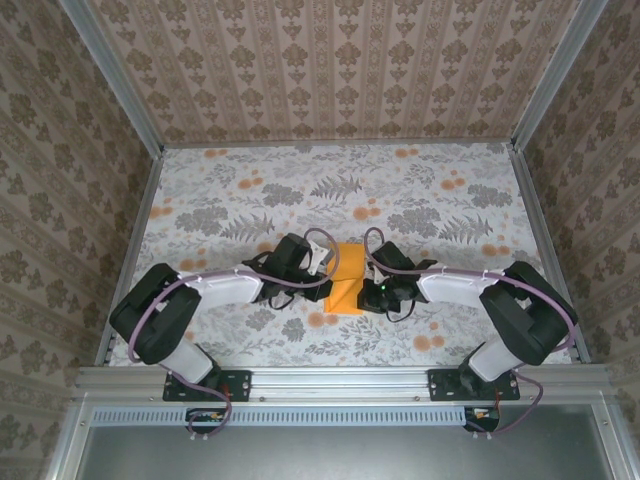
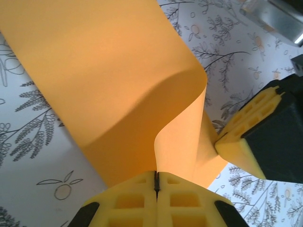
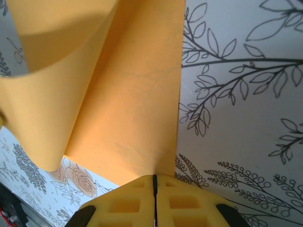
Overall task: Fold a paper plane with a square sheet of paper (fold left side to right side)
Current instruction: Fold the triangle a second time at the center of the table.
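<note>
Pinched from both sides just above the floral table: square sheet of paper, strung between left fingers and right fingers, each pair clamped shut on an edge of it, no gap at the tips. Ahead of the left fingers, bowed up into a loose arch leaning toward the right fingers; ahead of the right fingers, flatter and close to the table. Judged barely begun: left side raised and arched over, but no crease pressed (curl round, nothing flattened), and every later fold left to do. From above, longer than wide, long axis lying crosswise to the line joining the two pairs of fingers; no nose formed, so pointing nowhere yet
</note>
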`<state>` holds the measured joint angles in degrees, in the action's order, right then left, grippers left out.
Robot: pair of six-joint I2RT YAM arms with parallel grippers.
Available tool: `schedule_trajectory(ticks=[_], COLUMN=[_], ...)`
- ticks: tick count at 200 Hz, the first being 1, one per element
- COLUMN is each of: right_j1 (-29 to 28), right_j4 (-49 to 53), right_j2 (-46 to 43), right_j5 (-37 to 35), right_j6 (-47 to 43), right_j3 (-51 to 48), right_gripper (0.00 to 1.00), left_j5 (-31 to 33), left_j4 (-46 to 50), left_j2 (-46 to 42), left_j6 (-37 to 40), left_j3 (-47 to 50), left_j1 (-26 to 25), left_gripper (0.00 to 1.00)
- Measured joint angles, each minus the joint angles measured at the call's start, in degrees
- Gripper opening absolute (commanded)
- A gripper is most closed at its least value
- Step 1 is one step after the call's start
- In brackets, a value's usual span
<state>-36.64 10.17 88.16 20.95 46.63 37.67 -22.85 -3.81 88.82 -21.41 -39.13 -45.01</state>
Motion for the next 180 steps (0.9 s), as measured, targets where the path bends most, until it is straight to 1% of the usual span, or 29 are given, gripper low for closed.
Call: schedule_trajectory(ticks=[99,180], right_j1=[0.0,0.0], right_j4=[1.51,2.54], right_j2=[0.37,0.72], right_j5=[-0.15,-0.22], right_j6=[-1.51,-1.81], right_j3=[0.87,1.55], right_gripper=[0.08,0.08], left_j5=[0.13,0.63], left_j4=[1.86,1.75], left_j2=[4.13,5.31], left_j6=[3.04,3.17], left_j3=[-2.71,-3.41], left_j1=[1.57,1.73], left_gripper=[0.0,0.0])
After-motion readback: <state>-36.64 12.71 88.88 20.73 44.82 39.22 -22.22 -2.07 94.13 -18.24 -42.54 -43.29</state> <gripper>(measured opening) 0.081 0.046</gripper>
